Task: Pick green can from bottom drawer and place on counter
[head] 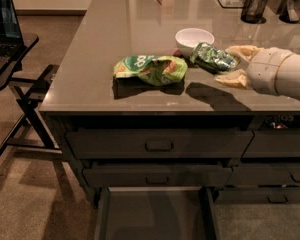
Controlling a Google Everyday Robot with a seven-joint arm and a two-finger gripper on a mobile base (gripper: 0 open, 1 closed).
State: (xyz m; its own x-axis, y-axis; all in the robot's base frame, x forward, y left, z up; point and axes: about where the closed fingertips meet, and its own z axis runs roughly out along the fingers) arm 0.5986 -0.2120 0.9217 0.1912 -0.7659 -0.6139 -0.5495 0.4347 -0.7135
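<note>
The robot's pale, two-fingered hand (226,64) reaches in from the right over the large glossy grey-beige stone counter (115,44). It is clamped on one end of the small shiny metallic green drink can (211,57). One beige finger (242,50) lies behind the can and the other in front. The can is tilted and sits just beside the round white bowl (194,36) (its shadow falls on the stone nearer the edge). To the left, well apart from the hand, a crumpled green-and-orange snack bag (150,69) lies on the counter. Below, the wide shallow dark grey bottom drawer (155,214) stands pulled out. A black mesh cup (254,6) stands at the far right.
</note>
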